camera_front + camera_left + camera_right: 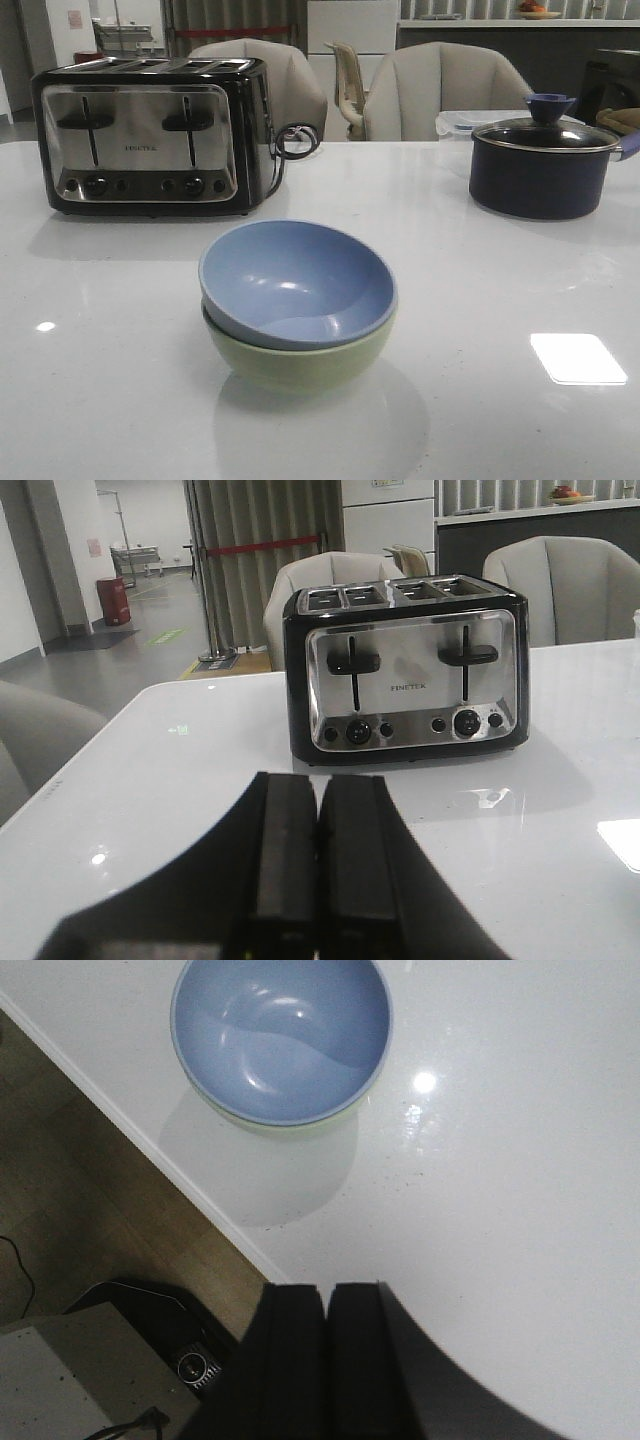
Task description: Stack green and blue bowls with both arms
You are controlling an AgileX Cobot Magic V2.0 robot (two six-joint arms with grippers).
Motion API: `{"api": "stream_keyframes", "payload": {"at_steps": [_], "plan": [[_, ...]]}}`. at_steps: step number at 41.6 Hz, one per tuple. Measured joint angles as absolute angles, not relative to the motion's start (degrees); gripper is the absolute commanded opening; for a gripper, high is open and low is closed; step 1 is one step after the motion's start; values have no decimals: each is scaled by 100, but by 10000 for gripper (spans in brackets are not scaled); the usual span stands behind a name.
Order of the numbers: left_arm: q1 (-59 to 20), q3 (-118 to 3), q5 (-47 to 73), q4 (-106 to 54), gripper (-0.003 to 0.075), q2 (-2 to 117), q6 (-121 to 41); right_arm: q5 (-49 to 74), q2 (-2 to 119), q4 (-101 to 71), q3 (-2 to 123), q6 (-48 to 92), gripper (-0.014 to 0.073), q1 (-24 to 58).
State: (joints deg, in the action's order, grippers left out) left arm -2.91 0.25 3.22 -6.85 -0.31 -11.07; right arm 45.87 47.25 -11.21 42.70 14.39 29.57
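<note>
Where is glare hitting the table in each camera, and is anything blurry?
Front view: a bright rectangular glare patch on the table right of the stacked bowls; focus is sharp. Left wrist view: glare at the right edge, fingers dark and soft. Right wrist view: a small glare spot beside the blue bowl.

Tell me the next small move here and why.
Probably none beyond holding both arms back: the blue bowl already sits nested in the green bowl, slightly tilted. The left gripper and right gripper are shut, empty and clear of the stack.
</note>
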Motion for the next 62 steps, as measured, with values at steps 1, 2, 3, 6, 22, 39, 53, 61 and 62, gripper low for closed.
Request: {"api": "stream_keyframes", "payload": {"at_steps": [1,2,3,6,22,39,53,61,62], "plan": [[-291,25,322,-691,99,-31,-1107,4587,4725,-1121,4270,1439,36,2957],[-291,25,322,-700,99,-31,-1107,4587,4725,-1121,4270,1439,36,2957],[-302,25,322,-700,99,-31,-1107,4587,4725,-1121,4270,1439,36,2957],[-383,25,312,-700,99,-31,-1107,4587,4725,-1121,4270,1439,36,2957],[-447,25,312,-139,99,-31,-317,4599,4725,-1121,4270,1426,36,2957],[-298,25,312,-103,98,-31,-294,4599,4725,-1121,4270,1426,36,2957],[-298,25,300,-103,98,-31,-294,4599,4725,-1121,4270,1442,36,2957],[-298,25,300,-103,98,-31,-294,4601,4725,-1121,4270,1442,36,2957],[-298,25,300,-103,99,-31,-294,4601,4725,-1121,4270,1442,36,2957]]}}
